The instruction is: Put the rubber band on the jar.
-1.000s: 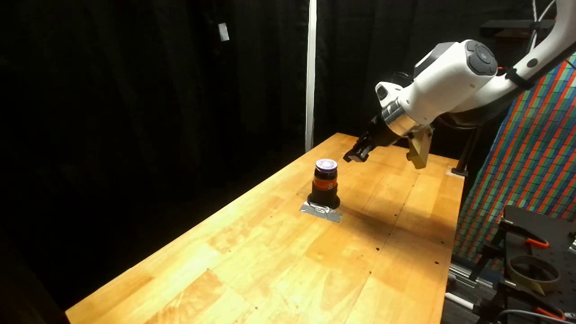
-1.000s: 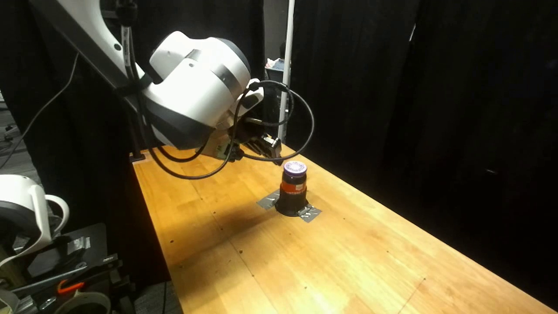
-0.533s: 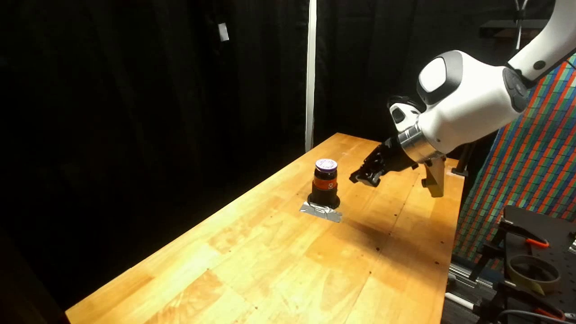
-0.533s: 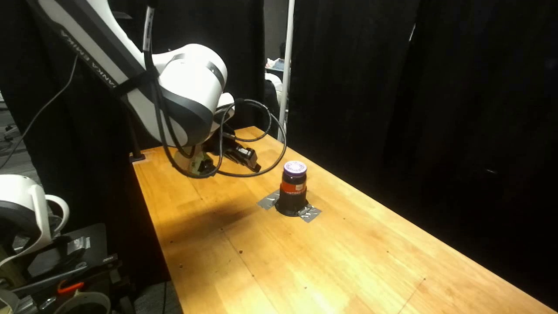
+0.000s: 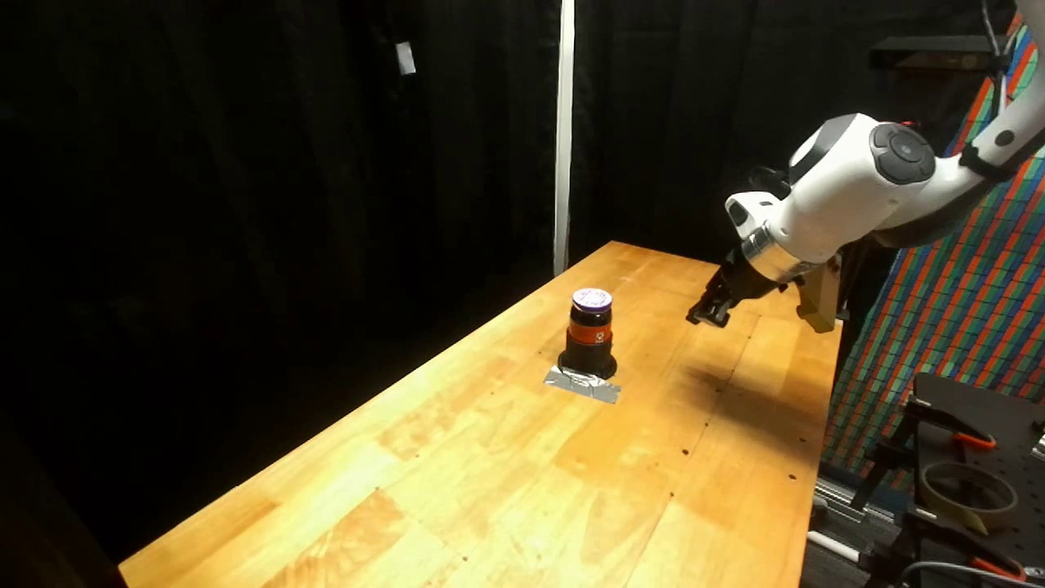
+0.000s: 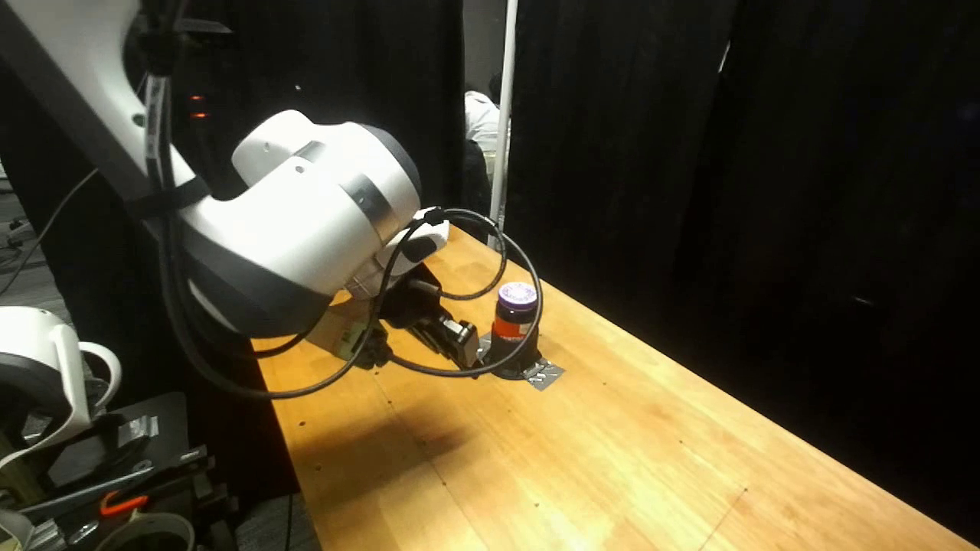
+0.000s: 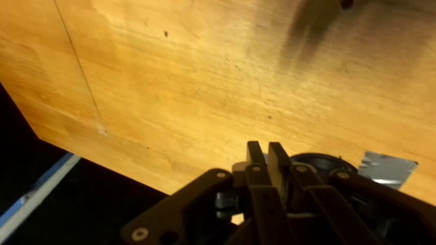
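Observation:
The jar (image 5: 589,335) has an orange-red band and a purple-and-white lid. It stands upright in a black flanged base on the table and shows in both exterior views (image 6: 507,329). In the wrist view the base's black rim (image 7: 318,161) shows behind the right finger; the jar is mostly hidden. My gripper (image 5: 707,317) hangs in the air beside the jar, apart from it; it also shows in an exterior view (image 6: 471,361). In the wrist view its fingertips (image 7: 263,149) stand a narrow gap apart with nothing seen between. I cannot make out the rubber band; a thin dark line crosses the tape at the base.
Silver tape (image 5: 582,384) fixes the base to the wooden table (image 5: 490,457). A black cable loop (image 6: 459,373) hangs from the arm. A side cart with clamps and a tape roll (image 5: 967,494) stands beyond the table edge. A white pole (image 5: 565,139) rises behind the table.
My gripper has moved lower and away from the jar, toward the right in an exterior view. The arm has turned at the wrist. The jar and base have not moved.

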`<control>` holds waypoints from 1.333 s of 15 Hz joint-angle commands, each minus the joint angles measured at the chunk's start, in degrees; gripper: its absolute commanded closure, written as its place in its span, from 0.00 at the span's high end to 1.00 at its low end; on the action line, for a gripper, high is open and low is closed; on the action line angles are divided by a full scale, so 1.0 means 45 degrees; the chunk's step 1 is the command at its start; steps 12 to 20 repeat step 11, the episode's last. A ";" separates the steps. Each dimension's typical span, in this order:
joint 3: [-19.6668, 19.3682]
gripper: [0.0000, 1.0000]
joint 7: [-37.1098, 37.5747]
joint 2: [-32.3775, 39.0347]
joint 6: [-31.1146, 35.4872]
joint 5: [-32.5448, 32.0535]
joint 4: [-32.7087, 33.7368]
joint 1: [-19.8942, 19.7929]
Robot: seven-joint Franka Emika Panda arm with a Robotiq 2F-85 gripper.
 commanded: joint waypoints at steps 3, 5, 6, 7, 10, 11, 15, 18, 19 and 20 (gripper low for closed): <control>0.0307 0.62 -0.5472 -0.1841 -0.2853 0.5080 -0.1882 0.0212; 0.1190 0.51 -0.4539 -0.0901 -0.2704 0.4781 -0.1329 -0.0600; 0.2125 0.59 -0.5099 -0.1437 -0.3511 0.5393 -0.1408 -0.1241; 0.2691 0.67 -0.5382 -0.1908 -0.3938 0.5616 -0.1463 -0.1683; 0.2966 0.69 -0.5713 -0.2613 -0.4186 0.5659 -0.1683 -0.2115; 0.2966 0.69 -0.5754 -0.2664 -0.4187 0.5659 -0.1729 -0.2165; 0.2966 0.69 -0.5754 -0.2664 -0.4187 0.5659 -0.1729 -0.2165; 0.2966 0.69 -0.5754 -0.2664 -0.4187 0.5659 -0.1729 -0.2165; 0.2966 0.69 -0.5754 -0.2664 -0.4187 0.5659 -0.1729 -0.2165; 0.2966 0.69 -0.5754 -0.2664 -0.4187 0.5659 -0.1729 -0.2165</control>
